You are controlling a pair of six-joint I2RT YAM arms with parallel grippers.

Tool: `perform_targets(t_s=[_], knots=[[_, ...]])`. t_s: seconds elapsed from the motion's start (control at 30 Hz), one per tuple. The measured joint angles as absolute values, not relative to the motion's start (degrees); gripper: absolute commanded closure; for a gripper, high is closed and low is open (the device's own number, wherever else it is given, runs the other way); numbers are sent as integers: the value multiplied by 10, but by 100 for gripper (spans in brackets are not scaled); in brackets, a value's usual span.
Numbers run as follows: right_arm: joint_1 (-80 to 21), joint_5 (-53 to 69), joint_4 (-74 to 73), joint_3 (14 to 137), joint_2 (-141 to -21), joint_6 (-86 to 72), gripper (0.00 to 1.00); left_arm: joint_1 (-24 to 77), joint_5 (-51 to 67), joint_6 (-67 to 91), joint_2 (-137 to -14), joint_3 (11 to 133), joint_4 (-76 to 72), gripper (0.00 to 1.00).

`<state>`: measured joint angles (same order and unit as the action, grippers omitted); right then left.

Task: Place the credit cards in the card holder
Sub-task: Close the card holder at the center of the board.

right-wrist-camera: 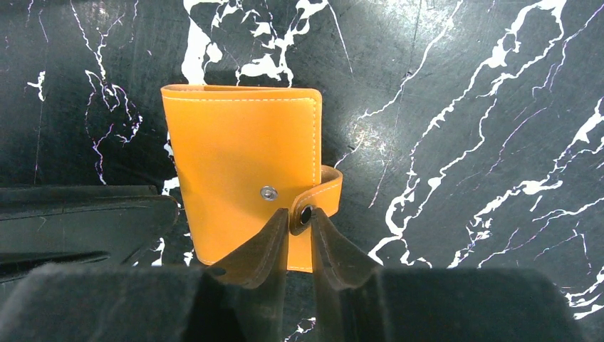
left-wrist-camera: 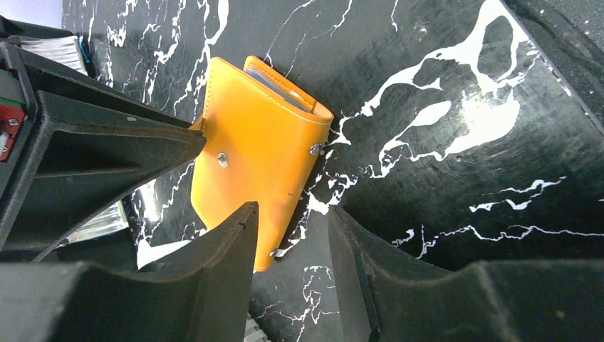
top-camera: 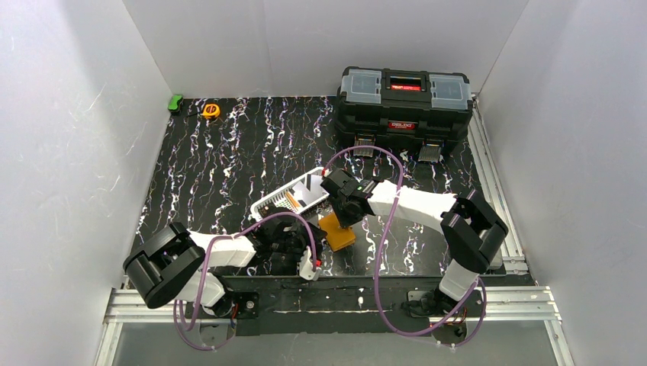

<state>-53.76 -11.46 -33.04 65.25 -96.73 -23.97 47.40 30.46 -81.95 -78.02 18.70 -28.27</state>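
The card holder (right-wrist-camera: 242, 157) lies flat and closed on the black table, just in front of the white basket (top-camera: 261, 204), on the side away from the black toolbox (top-camera: 404, 107). My right gripper (right-wrist-camera: 298, 218) has its tips close together on both sides of the snap tab (right-wrist-camera: 324, 187). I cannot tell if they really squeeze it. The tab is already off the stud (right-wrist-camera: 268, 192). My left gripper (left-wrist-camera: 292, 231) stands spread, and a corner of the holder is in its gap, held by nothing.

To do this step well, I think I must take the tab only (not the cover below it) and lift the flap slowly, while the left fingers keep the body down.

The holder's long axis runs from the basket toward my bases, a little slanted. The cover faces up, and the tab edge faces my right fingers.
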Motion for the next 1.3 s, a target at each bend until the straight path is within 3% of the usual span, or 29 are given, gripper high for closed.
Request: perform_targets(t_s=[0.37,1.03,1.3], knots=[[-538,-114,-330,655,-967,-240,74,474,305,-829,-784,189,-280,61],[-538,-110,-331,658,-967,-240,97,474,307,-846,-784,189,-276,60],[-538,-96,-331,663,-968,-240,99,474,318,-876,-798,219,-234,61]])
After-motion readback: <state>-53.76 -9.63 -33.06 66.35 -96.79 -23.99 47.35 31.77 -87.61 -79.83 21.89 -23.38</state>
